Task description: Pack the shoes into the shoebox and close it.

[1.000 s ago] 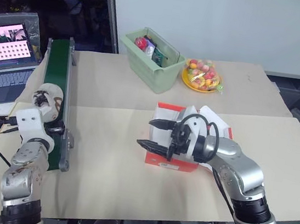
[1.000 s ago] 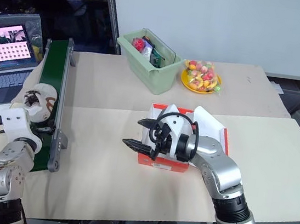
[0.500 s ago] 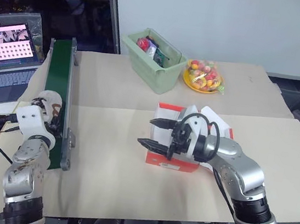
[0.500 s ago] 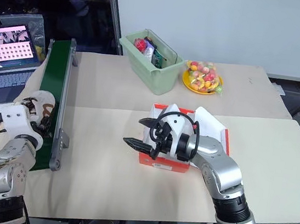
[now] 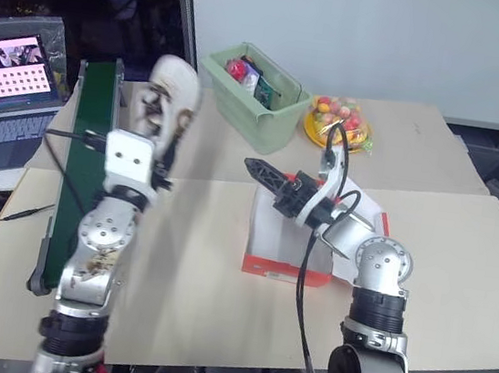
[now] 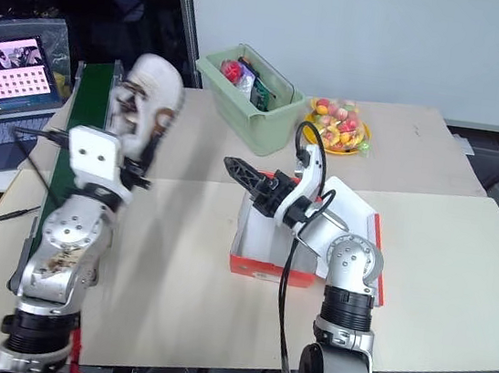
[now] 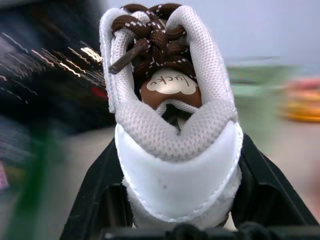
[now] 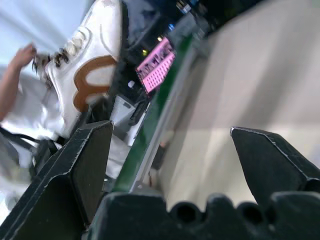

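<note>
So the left gripper (image 7: 175, 220) is clamping a cream-white sneaker (image 5: 167, 98) by the heel, one black finger (image 7: 102, 190) pressing on each side, so it's closed partway around the shoe and not empty. The sneaker is standing toe-up in the air, off to the left of the shoebox (image 5: 293, 238) and well apart from it, hanging above the tan tabletop (image 5: 191, 280) between the box and the green conveyor strip (image 5: 93, 120). In the left wrist view you're looking straight into the shoe's opening, with the dark brown laces (image 7: 150, 35) tied at the top and a brown tongue label sitting under them.

The right gripper (image 8: 170, 140) is holding nothing and its two fingers are spread wide, with a big gap showing between them. It's hovering right over the shoebox's far-left corner, pointing away from the box toward the sneaker.

The shoebox itself is sitting open on the table, red-orange outside and white inside, with its lid flap (image 5: 361, 210) folded out to the right. I can't see the other shoe in the box, though the arm is covering part of the inside.

Behind the shoebox a pale green bin (image 5: 252, 95) is sitting with bits in it, and a yellow plate of fruit (image 5: 336, 124) is just right of that. A laptop (image 5: 11, 72) is glowing way off to the box's far left.
</note>
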Robot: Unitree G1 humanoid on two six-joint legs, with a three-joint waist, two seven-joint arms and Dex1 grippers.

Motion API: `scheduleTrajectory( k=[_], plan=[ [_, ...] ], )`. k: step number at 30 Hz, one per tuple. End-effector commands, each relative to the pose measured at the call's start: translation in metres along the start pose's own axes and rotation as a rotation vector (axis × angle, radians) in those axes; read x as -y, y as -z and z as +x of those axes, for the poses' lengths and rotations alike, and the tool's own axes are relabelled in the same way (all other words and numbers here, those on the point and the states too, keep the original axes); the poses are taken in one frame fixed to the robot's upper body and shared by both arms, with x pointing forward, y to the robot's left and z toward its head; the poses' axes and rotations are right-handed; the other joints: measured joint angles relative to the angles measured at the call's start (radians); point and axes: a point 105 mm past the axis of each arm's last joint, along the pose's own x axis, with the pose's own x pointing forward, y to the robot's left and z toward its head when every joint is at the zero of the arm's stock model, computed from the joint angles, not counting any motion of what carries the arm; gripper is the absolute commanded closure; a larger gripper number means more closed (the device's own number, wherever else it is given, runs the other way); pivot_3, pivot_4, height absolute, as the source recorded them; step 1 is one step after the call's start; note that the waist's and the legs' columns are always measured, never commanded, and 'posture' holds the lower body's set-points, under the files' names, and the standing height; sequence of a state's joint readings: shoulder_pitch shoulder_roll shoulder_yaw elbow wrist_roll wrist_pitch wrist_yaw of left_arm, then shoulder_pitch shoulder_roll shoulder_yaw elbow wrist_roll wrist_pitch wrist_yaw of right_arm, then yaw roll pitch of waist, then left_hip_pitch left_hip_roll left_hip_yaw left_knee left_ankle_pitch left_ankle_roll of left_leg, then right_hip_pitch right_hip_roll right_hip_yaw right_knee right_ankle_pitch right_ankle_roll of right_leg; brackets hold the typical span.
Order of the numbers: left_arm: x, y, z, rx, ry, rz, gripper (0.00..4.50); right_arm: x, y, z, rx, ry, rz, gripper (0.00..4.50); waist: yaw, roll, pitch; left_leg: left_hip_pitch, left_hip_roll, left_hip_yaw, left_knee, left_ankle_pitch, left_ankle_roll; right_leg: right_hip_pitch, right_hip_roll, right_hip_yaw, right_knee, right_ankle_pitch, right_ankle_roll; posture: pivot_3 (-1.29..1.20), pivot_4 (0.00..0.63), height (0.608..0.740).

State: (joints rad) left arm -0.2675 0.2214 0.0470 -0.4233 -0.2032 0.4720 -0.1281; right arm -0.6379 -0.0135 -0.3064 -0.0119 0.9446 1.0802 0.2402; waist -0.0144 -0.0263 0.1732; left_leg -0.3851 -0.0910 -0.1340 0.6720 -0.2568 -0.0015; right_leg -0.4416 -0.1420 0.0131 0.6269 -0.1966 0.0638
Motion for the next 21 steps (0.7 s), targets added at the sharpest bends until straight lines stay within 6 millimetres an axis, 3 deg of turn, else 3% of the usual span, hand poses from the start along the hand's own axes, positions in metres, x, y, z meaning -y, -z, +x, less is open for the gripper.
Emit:
scheduleTrajectory(
  k=[1,9,17,21],
  plan=[
    [0.046,-0.013,-0.008,0.001,0.248,-0.147,2.45,-0.016,-0.01,0.0,0.035,-0.081,0.086,0.0,-0.008,0.0,0.0,0.0,0.001,0.0,0.0,0.0,0.0,0.0,0.001,0.0,0.001,0.0,0.0,0.0,0.15,0.74],
    [0.065,-0.02,-0.009,-0.001,0.362,-0.143,2.45,-0.016,-0.013,0.004,0.04,-0.054,0.072,0.0,-0.03,0.001,0.0,0.005,0.004,0.004,0.0,0.0,0.0,0.003,0.006,0.003,0.0,0.001,-0.002,0.0,0.15,0.74],
    [0.068,-0.019,-0.006,-0.006,0.386,-0.14,2.45,-0.026,-0.021,0.013,0.075,-0.074,0.061,0.0,-0.028,0.001,0.0,0.004,0.004,0.006,0.0,0.0,0.0,0.002,0.006,0.003,-0.001,0.001,-0.002,0.0,0.15,0.74],
    [0.065,-0.017,-0.004,-0.011,0.376,-0.134,2.48,-0.027,-0.022,0.014,0.097,-0.067,0.061,1.02,-0.028,0.001,0.0,0.004,0.004,0.005,0.0,0.0,0.0,0.002,0.006,0.003,-0.001,0.001,-0.002,0.0,0.15,0.74]
  ],
)
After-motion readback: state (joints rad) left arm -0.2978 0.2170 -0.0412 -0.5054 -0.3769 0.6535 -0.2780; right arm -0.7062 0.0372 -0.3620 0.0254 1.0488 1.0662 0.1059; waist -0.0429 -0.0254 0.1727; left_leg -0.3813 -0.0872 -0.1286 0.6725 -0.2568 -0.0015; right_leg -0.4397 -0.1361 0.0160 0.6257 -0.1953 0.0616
